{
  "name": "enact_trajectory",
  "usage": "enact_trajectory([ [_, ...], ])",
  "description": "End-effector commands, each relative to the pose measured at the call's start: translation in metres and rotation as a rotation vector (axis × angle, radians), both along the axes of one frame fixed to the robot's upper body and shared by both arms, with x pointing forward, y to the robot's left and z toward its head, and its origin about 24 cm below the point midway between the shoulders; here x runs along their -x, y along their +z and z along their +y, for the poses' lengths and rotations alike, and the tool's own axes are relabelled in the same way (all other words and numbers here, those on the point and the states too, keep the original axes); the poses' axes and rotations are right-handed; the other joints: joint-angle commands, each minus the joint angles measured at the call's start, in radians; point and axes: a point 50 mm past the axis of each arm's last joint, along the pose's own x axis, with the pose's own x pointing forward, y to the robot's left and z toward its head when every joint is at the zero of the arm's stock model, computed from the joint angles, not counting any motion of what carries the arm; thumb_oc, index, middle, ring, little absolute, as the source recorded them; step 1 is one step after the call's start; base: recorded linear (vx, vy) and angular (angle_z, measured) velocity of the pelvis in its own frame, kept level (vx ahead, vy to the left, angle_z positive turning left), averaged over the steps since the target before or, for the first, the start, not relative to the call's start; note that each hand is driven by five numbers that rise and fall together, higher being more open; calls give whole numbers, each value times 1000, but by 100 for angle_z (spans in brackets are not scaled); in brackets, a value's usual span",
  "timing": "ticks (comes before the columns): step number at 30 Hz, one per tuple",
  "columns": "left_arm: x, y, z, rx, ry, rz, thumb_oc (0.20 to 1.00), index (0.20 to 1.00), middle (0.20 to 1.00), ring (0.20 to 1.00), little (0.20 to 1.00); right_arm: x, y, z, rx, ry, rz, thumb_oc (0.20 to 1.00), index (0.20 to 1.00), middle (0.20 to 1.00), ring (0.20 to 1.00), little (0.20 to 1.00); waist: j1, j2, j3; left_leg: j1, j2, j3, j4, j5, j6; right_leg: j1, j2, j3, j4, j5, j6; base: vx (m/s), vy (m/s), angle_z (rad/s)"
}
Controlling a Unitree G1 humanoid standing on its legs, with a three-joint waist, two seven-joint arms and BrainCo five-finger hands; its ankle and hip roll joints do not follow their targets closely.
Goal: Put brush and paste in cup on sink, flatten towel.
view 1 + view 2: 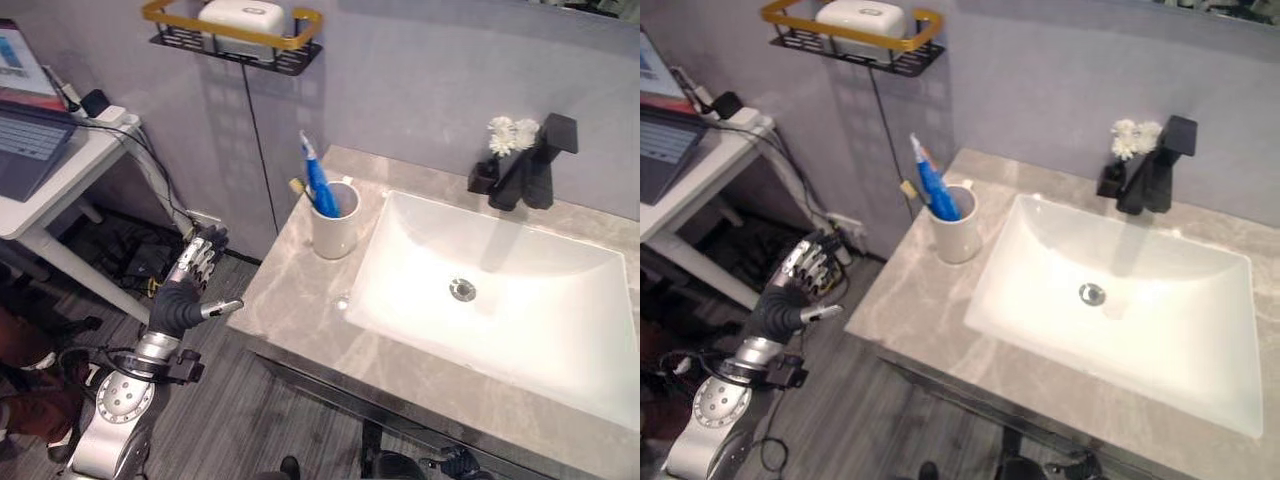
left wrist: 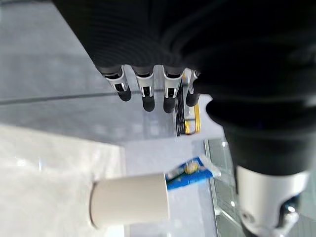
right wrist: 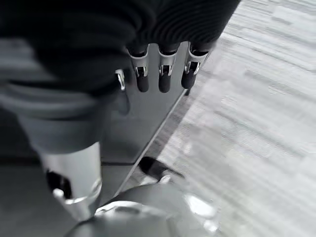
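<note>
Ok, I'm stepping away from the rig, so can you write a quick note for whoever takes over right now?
Left robot hand: open, empty, off the counter's left edge.
Right robot hand: open, empty, fingers pointing at the floor.
Toothbrush and blue toothpaste stand in the white cup on the counter, left of the basin. That step looks done.
Left: flattening the towel; I can't spot one.

It was a bathroom: a white sink point(image 1: 500, 290) sat in a marble counter point(image 1: 300, 310) with a black tap point(image 1: 535, 165), a cup point(image 1: 335, 225) holding toothpaste point(image 1: 320, 180), and a wall rack point(image 1: 235, 35).
</note>
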Motion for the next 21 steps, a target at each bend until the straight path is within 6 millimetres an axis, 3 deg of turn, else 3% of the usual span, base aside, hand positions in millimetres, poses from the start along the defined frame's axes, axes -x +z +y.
enact_trajectory([
  [1,9,33,-1,27,-35,-148,1000,1000,1000,1000,1000,-3,0,0,22,12,-2,1000,1000,1000,1000,1000,-6,-25,-23,-28,-47,27,-1,17,-3,0,-71,-8,38,-20,113,35,-71,7],
  [5,9,25,-7,61,-82,-99,1000,1000,1000,1000,1000,8,-3,0,17,1,52,1000,1000,1000,1000,1000,-8,-5,-27,-43,-38,20,-27,42,-17,-3,-62,-13,15,-25,106,35,-62,4],
  [6,10,25,-7,41,-97,-93,837,837,837,837,837,10,-4,-1,17,-4,64,1000,1000,1000,1000,1000,-7,0,-27,-46,-37,20,-31,46,-20,-4,-61,-15,12,-26,105,61,-57,6],
  [7,12,24,-7,33,-104,-81,514,514,514,514,514,12,-4,-2,17,-6,73,1000,1000,1000,1000,1000,-8,4,-30,-50,-36,21,-34,46,-20,-6,-60,-13,11,-28,104,45,-34,1],
  [10,14,13,-5,50,-95,-22,401,401,401,401,401,14,-5,-3,11,-18,82,1000,1000,1000,1000,1000,-9,13,-34,-56,-32,24,-35,54,-25,-7,-56,-11,7,-31,100,44,-36,-2],
  [13,17,-1,-3,45,-84,46,228,228,228,228,228,11,-4,-5,20,-3,75,1000,1000,1000,1000,1000,-10,19,-32,-62,-31,31,-35,56,-27,-11,-52,-6,2,-35,98,21,-20,-3],
  [21,19,-21,-6,34,-101,150,200,200,200,200,200,1,-2,-3,29,40,63,1000,1000,1000,1000,1000,-15,31,-18,-83,-28,47,-35,63,-30,-32,-44,13,0,-39,93,13,-15,-10],
])
